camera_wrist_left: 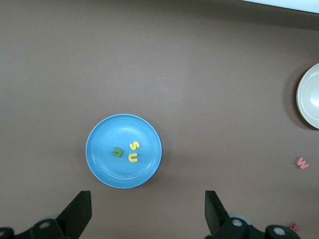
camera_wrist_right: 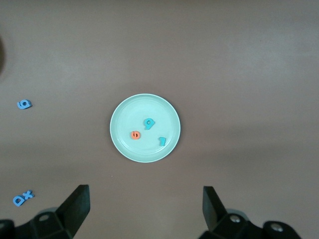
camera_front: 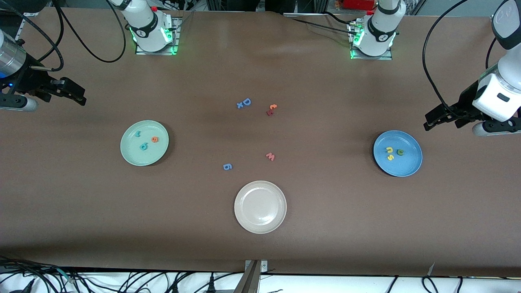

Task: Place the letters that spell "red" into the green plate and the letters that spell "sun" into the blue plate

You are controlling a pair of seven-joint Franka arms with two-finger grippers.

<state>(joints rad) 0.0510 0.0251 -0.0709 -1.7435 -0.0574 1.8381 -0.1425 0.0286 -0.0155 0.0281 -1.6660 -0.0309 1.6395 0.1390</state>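
The green plate point(camera_front: 134, 156) lies toward the right arm's end of the table and holds a teal "r" point(camera_front: 138, 133), an orange "e" point(camera_front: 155, 139) and a teal "d" point(camera_front: 143, 146). Toward the left arm's end, the blue plate point(camera_front: 407, 167) holds a yellow "n" point(camera_front: 389, 149), an olive "u" point(camera_front: 400, 152) and a yellow "s" point(camera_front: 390, 157). My right gripper point(camera_wrist_right: 145, 206) hangs open and empty, high above the table beside the green plate point(camera_wrist_right: 144, 149). My left gripper point(camera_wrist_left: 148, 209) is open and empty too, up beside the blue plate point(camera_wrist_left: 102, 164).
A beige-white plate point(camera_front: 260, 206) sits mid-table, nearest the front camera. Loose letters lie in the middle: a blue "g" point(camera_front: 227, 166), a pinkish "w" point(camera_front: 270, 156), a blue "D" point(camera_front: 244, 103) and an orange "t" point(camera_front: 272, 107).
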